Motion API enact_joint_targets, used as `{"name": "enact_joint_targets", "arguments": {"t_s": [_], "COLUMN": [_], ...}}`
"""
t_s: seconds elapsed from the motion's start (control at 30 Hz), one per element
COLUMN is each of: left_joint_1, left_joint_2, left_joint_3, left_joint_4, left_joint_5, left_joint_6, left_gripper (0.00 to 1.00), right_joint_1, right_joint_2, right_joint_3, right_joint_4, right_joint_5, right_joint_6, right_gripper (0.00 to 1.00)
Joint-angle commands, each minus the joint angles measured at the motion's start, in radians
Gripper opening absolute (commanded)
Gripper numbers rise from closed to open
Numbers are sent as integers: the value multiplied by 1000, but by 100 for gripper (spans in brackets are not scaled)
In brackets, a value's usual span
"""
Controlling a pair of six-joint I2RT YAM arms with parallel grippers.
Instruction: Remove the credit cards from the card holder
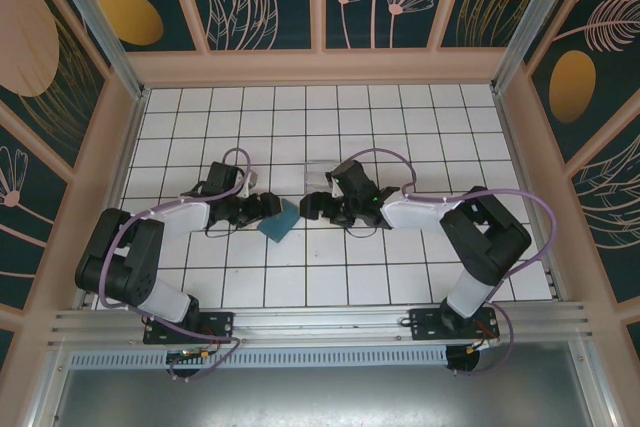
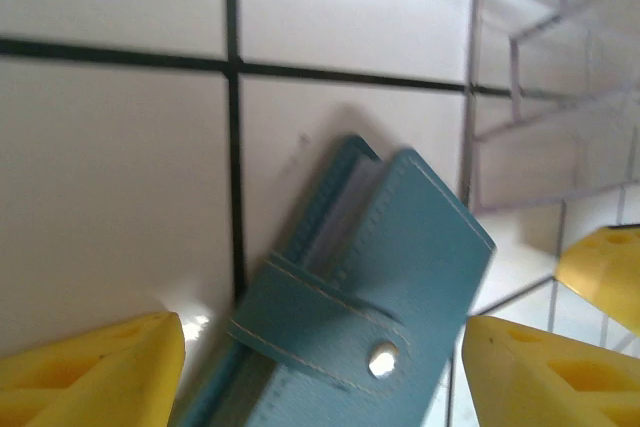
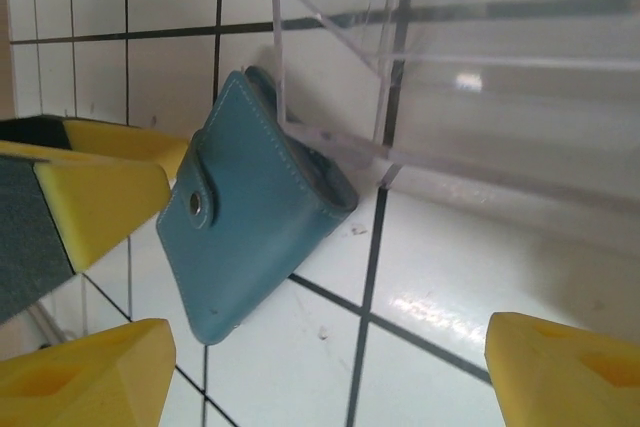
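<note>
Left jaws spread, flanking the teal card holder [image 2: 390, 277], which sits tilted on the table [image 2: 110, 177] beside a clear box [image 3: 480, 77]; right jaws spread, near. It looks soft, light and likely to slide: pin one side, lift the snap strap [image 2: 320, 332].

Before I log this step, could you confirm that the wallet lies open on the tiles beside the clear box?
Not quite: the wallet is closed, its snap fastened, as the right wrist view shows. It is indeed on the tiles beside the clear box.
</note>
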Motion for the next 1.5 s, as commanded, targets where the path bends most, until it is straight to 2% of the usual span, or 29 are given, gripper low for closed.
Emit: {"name": "enact_joint_targets", "arguments": {"t_s": [0.0,0.37,0.53,0.73,0.97,1.17,1.47], "left_joint_1": [-18,-30,-30,-30,-30,-30,-30], "left_joint_2": [-14,-57,-71,-57,-65,-91,-381], "left_joint_3": [-56,-131,-116,-106,-111,-94,22], "left_joint_4": [-22,14,6,25,41,17,-7], "left_joint_5": [101,178,111,114,127,102,-39], "left_joint_6": [-34,-91,-96,-108,-111,-104,-114], "left_gripper": [72,63,59,54,42,39,46], "right_joint_1": [27,75,77,89,107,109,109], "right_joint_2": [13,109,156,215,244,220,13], "right_joint_3": [-21,22,67,144,185,185,116], "right_joint_4": [57,67,60,32,60,56,50], "right_joint_5": [-33,2,5,-13,-50,-36,66], "right_joint_6": [133,268,255,220,203,196,135], "right_gripper": [79,68,59,48,36,15,10]}}
